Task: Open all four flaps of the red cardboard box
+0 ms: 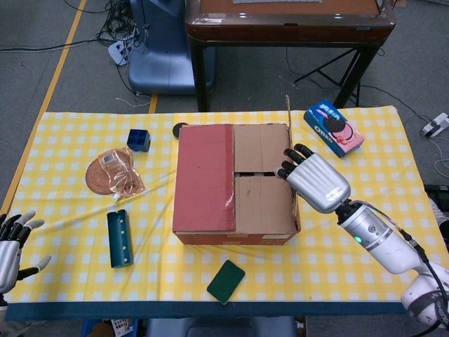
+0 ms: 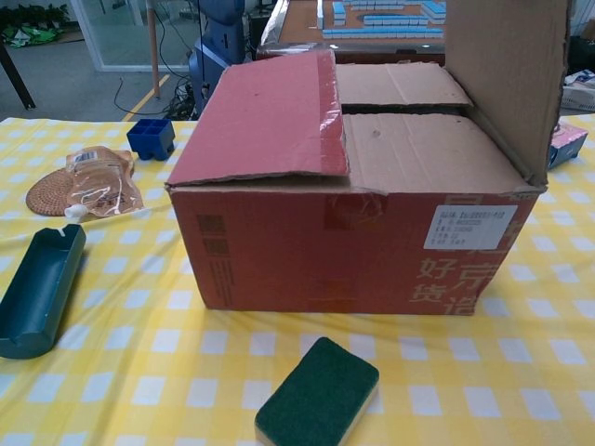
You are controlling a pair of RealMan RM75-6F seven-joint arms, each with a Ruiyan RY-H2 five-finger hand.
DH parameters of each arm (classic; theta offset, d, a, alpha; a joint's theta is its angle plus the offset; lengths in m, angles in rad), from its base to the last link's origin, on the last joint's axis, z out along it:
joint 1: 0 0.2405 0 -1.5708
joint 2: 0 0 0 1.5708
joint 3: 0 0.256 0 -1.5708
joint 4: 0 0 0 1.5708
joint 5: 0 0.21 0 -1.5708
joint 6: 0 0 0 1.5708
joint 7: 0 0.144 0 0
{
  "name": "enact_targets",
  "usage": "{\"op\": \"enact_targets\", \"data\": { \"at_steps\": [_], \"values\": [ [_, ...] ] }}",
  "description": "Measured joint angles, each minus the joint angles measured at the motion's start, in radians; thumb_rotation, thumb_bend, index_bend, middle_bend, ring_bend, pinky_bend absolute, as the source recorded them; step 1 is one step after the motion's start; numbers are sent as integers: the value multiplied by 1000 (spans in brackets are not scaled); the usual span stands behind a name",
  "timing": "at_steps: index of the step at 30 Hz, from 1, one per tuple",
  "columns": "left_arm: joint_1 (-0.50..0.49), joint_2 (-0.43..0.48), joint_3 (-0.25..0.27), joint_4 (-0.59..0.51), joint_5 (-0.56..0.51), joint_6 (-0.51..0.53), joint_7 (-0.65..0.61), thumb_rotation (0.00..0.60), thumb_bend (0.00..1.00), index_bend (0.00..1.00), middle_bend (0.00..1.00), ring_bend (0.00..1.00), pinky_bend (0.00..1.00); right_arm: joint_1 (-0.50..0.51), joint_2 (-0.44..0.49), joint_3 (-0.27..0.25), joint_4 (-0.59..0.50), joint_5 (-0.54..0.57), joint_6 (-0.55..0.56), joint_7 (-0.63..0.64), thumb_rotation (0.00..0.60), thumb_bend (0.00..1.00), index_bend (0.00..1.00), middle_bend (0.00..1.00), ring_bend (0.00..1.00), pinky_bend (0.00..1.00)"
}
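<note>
The red cardboard box (image 1: 210, 235) (image 2: 353, 242) stands mid-table. Its left red flap (image 1: 203, 175) (image 2: 265, 116) still lies flat over the top. The right flap (image 1: 290, 161) (image 2: 507, 74) stands upright, its brown inside facing the chest camera. Two brown inner flaps (image 1: 261, 146) (image 2: 418, 153) lie closed beneath. My right hand (image 1: 316, 181) is on the outer side of the raised flap, fingertips (image 1: 289, 163) holding its edge; the flap hides it in the chest view. My left hand (image 1: 10, 246) hovers at the table's front left corner, fingers spread, empty.
An Oreo box (image 1: 334, 127) lies right of the box at the back. To the left are a blue cube (image 1: 138, 140) (image 2: 151, 137), a pouch on a woven coaster (image 1: 112, 170) (image 2: 100, 181) and a teal holder (image 1: 119, 238) (image 2: 37, 288). A green sponge (image 1: 226, 281) (image 2: 316, 390) lies in front.
</note>
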Motion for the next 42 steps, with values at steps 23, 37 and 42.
{"op": "enact_targets", "data": {
  "at_steps": [23, 37, 42],
  "values": [
    [-7, 19, 4, -70, 36, 14, 42, 600, 145, 321, 161, 117, 0, -204, 120, -55, -1, -35, 162, 60, 600, 1000, 423, 500, 238, 235],
    [-62, 54, 1, -85, 99, -31, 23, 600, 144, 336, 161, 120, 0, -311, 83, -98, 64, -9, 213, 108, 600, 482, 359, 438, 238, 235],
    [-128, 100, -10, -106, 176, -75, -42, 600, 144, 337, 162, 139, 0, -339, 67, -104, 68, -5, 238, 116, 600, 380, 323, 393, 238, 235]
  ]
}}
